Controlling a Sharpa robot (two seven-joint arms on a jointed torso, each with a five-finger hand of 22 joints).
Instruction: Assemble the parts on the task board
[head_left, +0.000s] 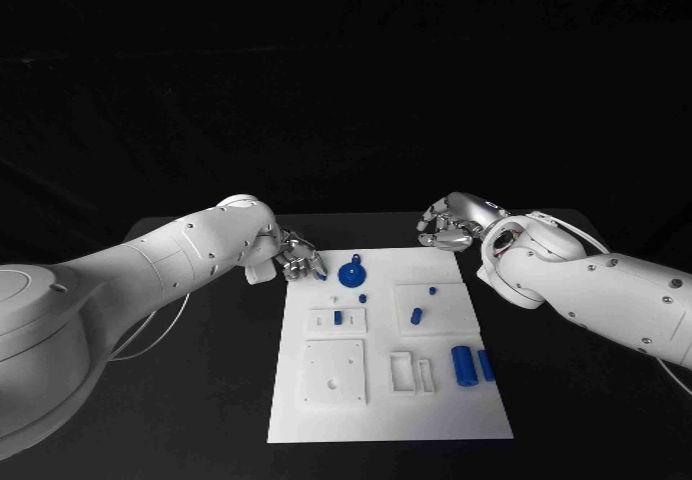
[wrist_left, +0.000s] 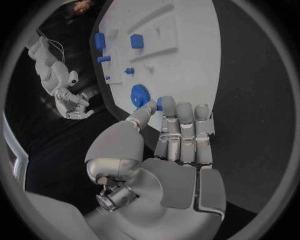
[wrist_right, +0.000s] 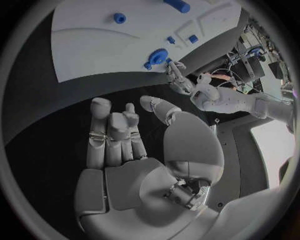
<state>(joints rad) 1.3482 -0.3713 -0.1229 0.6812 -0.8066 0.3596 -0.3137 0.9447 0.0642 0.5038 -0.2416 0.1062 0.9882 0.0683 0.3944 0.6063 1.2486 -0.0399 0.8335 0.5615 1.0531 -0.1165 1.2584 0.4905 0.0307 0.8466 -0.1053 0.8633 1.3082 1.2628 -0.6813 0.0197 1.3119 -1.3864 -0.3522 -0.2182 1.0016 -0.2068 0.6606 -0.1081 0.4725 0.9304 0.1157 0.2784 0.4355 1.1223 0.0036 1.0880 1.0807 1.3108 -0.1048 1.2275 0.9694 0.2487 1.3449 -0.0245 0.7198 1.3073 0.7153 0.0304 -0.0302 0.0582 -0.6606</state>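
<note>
Tabletop (head_left: 216, 400), black, carries the white task board (head_left: 447, 400) at its middle. Nearest, at 5 o'clock on the board, two blue cylinders (head_left: 463, 364) lie side by side; smaller blue parts (head_left: 415, 316) sit around the centre. Farther, at 11 o'clock, a blue gear (head_left: 355, 277) lies flat. Beside it the left hand (head_left: 299, 261) pinches a small blue pin (head_left: 317, 268) between thumb and finger. At 1 o'clock, off the board's far corner, the right hand (head_left: 449, 224) hangs with fingers loosely curled, holding nothing.

Open black table (head_left: 216, 350) at nine and three o'clock of the task board (head_left: 433, 415); blocked at eleven by left hand (head_left: 299, 259), one by right hand (head_left: 447, 224).
</note>
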